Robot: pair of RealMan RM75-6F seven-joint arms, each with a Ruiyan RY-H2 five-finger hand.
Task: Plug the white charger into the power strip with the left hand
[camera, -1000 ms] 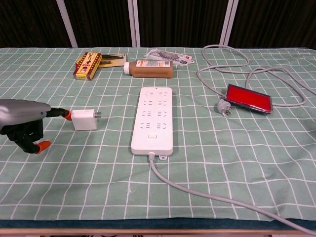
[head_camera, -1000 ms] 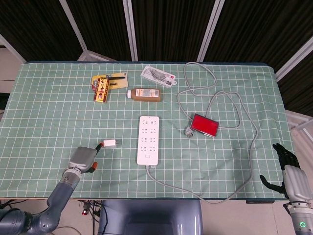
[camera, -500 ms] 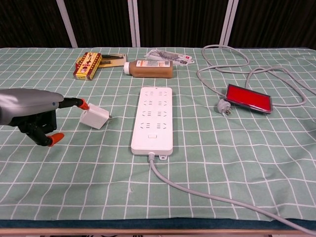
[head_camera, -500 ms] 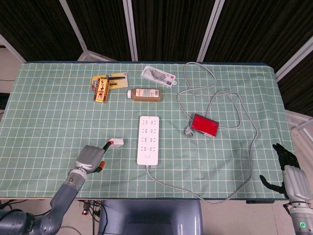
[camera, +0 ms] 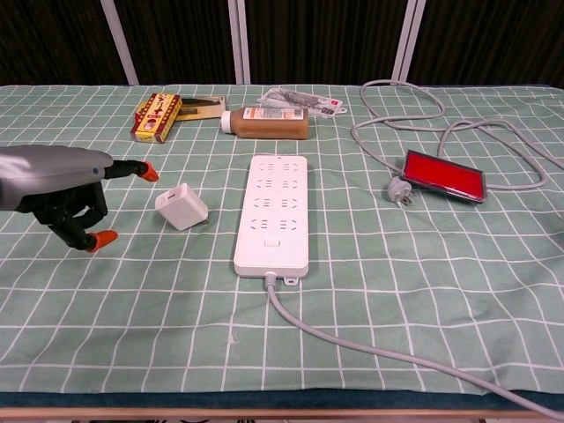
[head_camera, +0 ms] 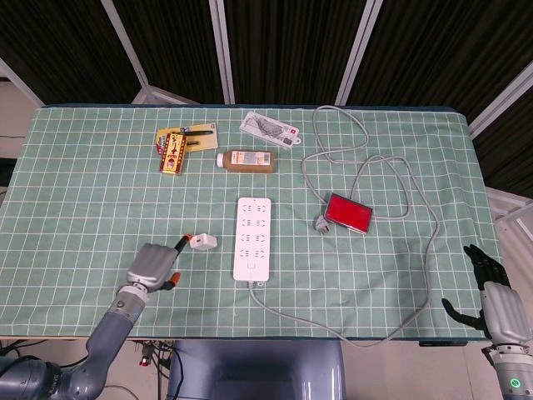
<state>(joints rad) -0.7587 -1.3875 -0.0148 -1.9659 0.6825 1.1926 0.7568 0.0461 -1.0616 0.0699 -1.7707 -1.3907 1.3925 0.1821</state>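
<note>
On the green checked surface (camera: 370,317), the white power strip (camera: 274,211) lies lengthwise near the middle, its grey cord running off the near end; it serves as the landmark here. Just left of the power strip, apart from it, sits the white charger (camera: 181,206), tilted on the cloth. In the chest view it looks free of the left robot hand (camera: 66,187): one orange-tipped finger (camera: 144,170) points toward it and seems to stop just short, while the other fingers curl downward. Whether that tip touches the charger I cannot tell for certain; the head view (head_camera: 152,267) is too small to settle it. I read the left robot hand as holding nothing, fingers apart.

The step in hand, as I judge it, is getting a real grip on the charger. A single fingertip will only push or tip so light a block, so the thumb and a finger should close on opposite flat sides, leaving the prong end clear. The prongs are not plainly visible, so their direction should be checked before lifting. Then the charger must be turned prongs-down and squared to a socket on the power strip before pressing.

Far right of the power strip, off the surface edge, the right robot hand (head_camera: 496,302) hangs idle with fingers spread and nothing in it.
</note>
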